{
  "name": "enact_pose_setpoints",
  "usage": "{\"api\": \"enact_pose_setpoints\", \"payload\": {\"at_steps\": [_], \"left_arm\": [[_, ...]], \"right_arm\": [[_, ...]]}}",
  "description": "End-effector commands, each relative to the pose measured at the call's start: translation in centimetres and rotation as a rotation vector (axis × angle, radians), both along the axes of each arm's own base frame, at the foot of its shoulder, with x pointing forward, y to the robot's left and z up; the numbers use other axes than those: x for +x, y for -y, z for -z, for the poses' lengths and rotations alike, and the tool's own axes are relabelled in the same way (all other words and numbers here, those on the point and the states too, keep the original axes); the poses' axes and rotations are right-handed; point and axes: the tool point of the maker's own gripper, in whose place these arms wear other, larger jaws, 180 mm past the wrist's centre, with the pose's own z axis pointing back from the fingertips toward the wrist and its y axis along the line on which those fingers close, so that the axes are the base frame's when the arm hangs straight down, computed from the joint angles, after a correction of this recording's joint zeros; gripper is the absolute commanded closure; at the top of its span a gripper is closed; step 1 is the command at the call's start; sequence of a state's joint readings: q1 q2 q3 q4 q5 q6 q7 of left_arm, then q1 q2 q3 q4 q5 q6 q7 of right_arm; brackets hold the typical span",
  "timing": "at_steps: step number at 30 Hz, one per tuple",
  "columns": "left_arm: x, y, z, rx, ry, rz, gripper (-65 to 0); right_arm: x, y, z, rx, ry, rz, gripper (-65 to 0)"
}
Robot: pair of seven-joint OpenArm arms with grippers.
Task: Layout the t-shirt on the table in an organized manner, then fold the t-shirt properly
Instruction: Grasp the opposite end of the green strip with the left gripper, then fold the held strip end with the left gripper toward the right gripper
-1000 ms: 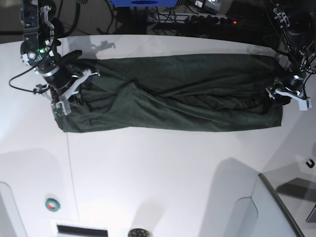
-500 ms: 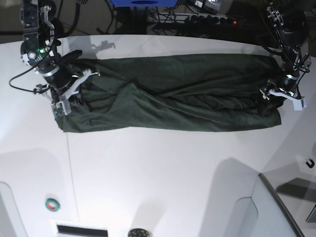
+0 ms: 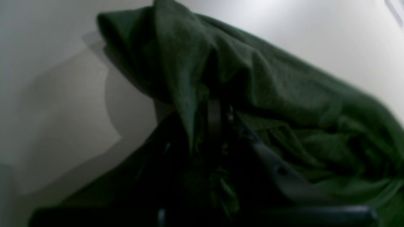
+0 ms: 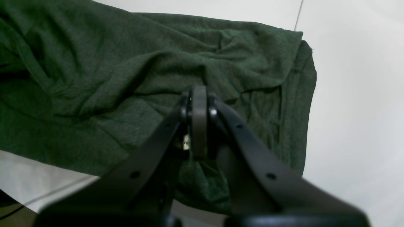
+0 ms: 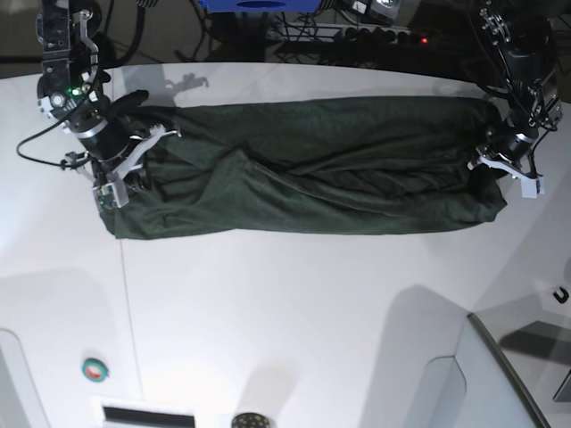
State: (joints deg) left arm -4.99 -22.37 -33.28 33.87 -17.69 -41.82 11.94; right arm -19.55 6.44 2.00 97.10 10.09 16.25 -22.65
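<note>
The dark green t-shirt (image 5: pixel 312 169) lies stretched in a long wrinkled band across the back of the white table (image 5: pixel 294 312). At the band's right end in the base view, my left gripper (image 5: pixel 501 165) sits on the cloth. In the blurred left wrist view its fingers (image 3: pixel 268 157) are nearly closed, and the t-shirt (image 3: pixel 284 94) drapes over the left gripper (image 3: pixel 217 110), pinched there. At the band's left end my right gripper (image 5: pixel 134 174) is shut on the fabric. The right wrist view shows the right gripper (image 4: pixel 199 101) closed, with the t-shirt (image 4: pixel 94 78) bunched under it.
A thin dark seam (image 5: pixel 129 312) runs down the table's left part. A small green and red disc (image 5: pixel 95 368) lies near the front left. A grey panel (image 5: pixel 500 374) fills the front right corner. Cables and a power strip (image 5: pixel 375 31) sit behind the table.
My left gripper has moved in over the t-shirt's right end and shut on it, drawing that edge slightly inward. The right arm has not moved.
</note>
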Motion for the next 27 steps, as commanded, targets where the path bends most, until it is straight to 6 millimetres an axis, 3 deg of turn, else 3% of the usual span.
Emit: {"api": "enact_pose_setpoints", "payload": {"at_steps": [1,6,15,20,25,27], "left_arm": [[-1.4,-0.7,0.9,0.060,-0.097,0.041,0.0],[-1.4,-1.5,-1.4,0.186,-0.065,0.063,0.0],[-1.2,2.2,-8.2,0.466,0.004,0.198,0.0],[-0.5,5.9,-9.1,0.602,0.001,0.275,0.0],[-0.1,13.3,-7.3,0.608,-0.010,0.468,0.0],[-0.1,15.3,-6.9,0.598,-0.023,0.514,0.0]], "right_arm": [[0.8,0.1,-1.0,0.005,0.044,0.002,0.0],[0.4,0.2,0.2,0.010,0.010,0.009,0.0],[0.3,0.2,0.6,0.012,-0.001,0.012,0.0],[0.3,0.1,0.5,0.012,0.002,0.011,0.0],[0.3,0.3,0.5,0.009,0.002,0.012,0.0],[0.4,0.5,0.5,0.006,0.003,0.016,0.0]]}}
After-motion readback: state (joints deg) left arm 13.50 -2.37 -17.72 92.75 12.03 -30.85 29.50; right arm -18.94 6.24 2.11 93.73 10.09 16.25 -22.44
